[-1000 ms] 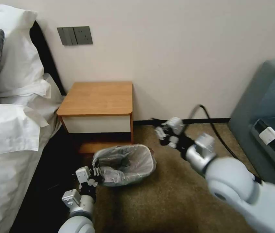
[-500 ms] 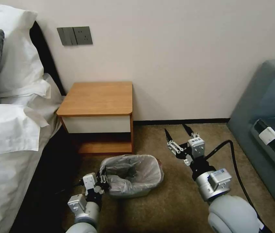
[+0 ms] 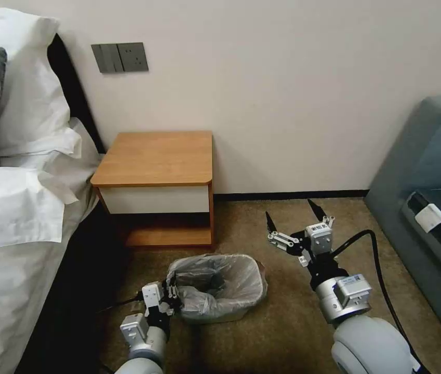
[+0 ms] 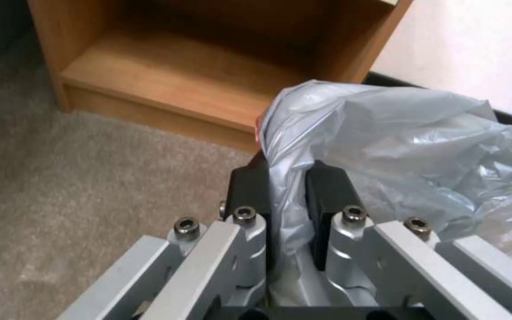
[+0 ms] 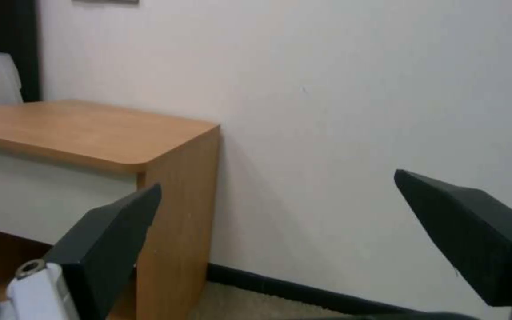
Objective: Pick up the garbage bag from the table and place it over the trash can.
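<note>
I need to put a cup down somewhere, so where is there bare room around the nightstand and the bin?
The table top is bare. Carpet between the trash can and right gripper is open. Crowded: the can's left rim, where the left gripper clamps the garbage bag.

Over the last second the trash can with the garbage bag over it has slid across the carpet, away from the table and toward the robot's right. The left gripper, clamped on the bag's rim, has drawn back with it. The right gripper has swung back from beside the can and now hangs spread wide above the carpet.
</note>
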### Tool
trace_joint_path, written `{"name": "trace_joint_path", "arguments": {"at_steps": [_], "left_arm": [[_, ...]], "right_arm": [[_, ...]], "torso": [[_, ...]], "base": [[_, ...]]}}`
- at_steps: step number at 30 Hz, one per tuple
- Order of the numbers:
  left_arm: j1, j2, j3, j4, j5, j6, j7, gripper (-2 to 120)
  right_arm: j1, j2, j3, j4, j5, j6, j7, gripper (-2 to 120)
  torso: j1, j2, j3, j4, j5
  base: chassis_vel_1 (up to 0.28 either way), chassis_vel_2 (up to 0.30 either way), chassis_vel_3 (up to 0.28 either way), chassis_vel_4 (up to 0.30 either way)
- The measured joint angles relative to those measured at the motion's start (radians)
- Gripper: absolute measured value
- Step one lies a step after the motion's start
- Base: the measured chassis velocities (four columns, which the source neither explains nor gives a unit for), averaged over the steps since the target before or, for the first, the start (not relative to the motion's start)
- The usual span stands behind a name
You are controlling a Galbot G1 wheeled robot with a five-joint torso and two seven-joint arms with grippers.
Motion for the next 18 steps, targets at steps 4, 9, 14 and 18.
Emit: {"name": "trace_joint_path", "arguments": {"at_steps": [4,9,14,18], "left_arm": [[-0.006,-0.001,0.003,0.006,0.018,0.0,0.001,22],[0.0,-0.001,0.001,0.008,0.056,0.0,0.001,41],[0.01,0.001,-0.007,-0.002,0.085,0.0,-0.001,62],[0.01,0.002,-0.01,-0.008,0.099,-0.007,0.002,72]], "right_arm": [[0.007,-0.006,0.005,-0.002,0.012,-0.002,0.001,100],[0.025,-0.008,-0.002,-0.01,0.028,-0.006,0.006,100],[0.046,-0.012,-0.017,-0.015,0.043,-0.016,0.013,100],[0.047,-0.012,-0.024,-0.011,0.044,-0.019,0.015,100]], "torso": [[0.0,0.0,0.0,0.0,0.0],[0.0,0.0,0.0,-0.0001,-0.0001],[0.0,0.0,0.0,0.0,-0.0001],[0.0,0.0,0.0,0.0,-0.0001]], "base": [[0.0,0.0,0.0,0.0],[0.0,0.0,0.0,0.0],[0.0,0.0,0.0,0.0],[0.0,0.0,0.0,0.0]]}}
